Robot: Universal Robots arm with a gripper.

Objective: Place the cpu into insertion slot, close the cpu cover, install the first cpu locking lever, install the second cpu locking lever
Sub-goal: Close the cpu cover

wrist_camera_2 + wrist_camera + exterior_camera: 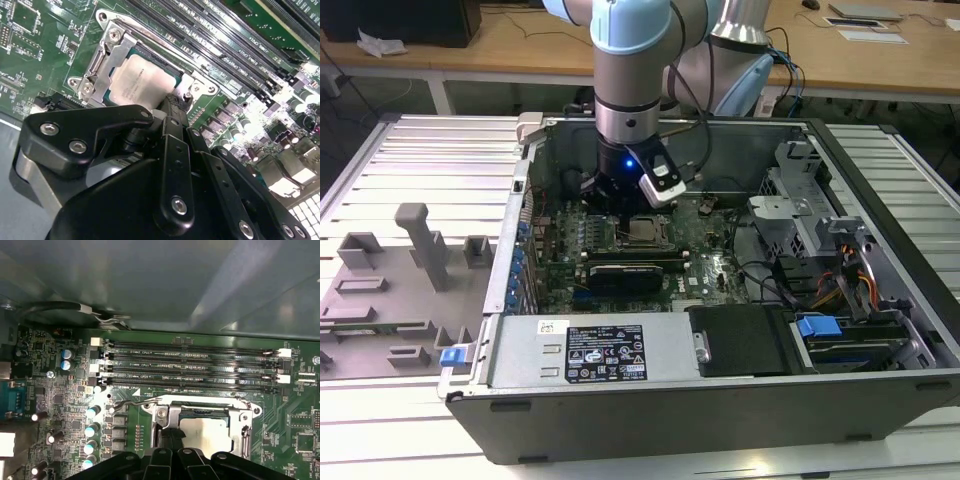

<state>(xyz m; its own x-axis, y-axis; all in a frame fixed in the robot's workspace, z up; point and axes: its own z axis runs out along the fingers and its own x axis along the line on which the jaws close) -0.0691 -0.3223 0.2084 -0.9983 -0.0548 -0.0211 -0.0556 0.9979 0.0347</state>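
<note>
Steel computer case [720,420]: it is lying open on its side on the slatted bench, so the board is facing up and the arm can come straight down onto it.
Robot arm [630,100]: it is standing nearly upright inside the case, over the middle of the board.
Green motherboard [710,268]: it is lying flat on the case floor, carrying the socket.
Gripper [170,432]: it is hanging low over the socket's edge, on the side toward the row of capacitors.
Insertion slot [248,412]: it is sitting just beside the memory slots, with its silver rim showing around the chip.
Cpu cover [111,60]: it is lying down over the slot and looks flat, with its window framing the chip.
Cpu [140,82]: it is sitting in the insertion slot, its pale top showing through the cover's window.
Locking lever [132,404]: the thin wire is running along the slot's edge nearest the memory slots; I cannot tell whether it is hooked down.
Fingertips [172,106]: they are pressed together, gripping nothing, and seem to be bearing on the cover's edge at the chip's corner, as if holding it down.
</note>
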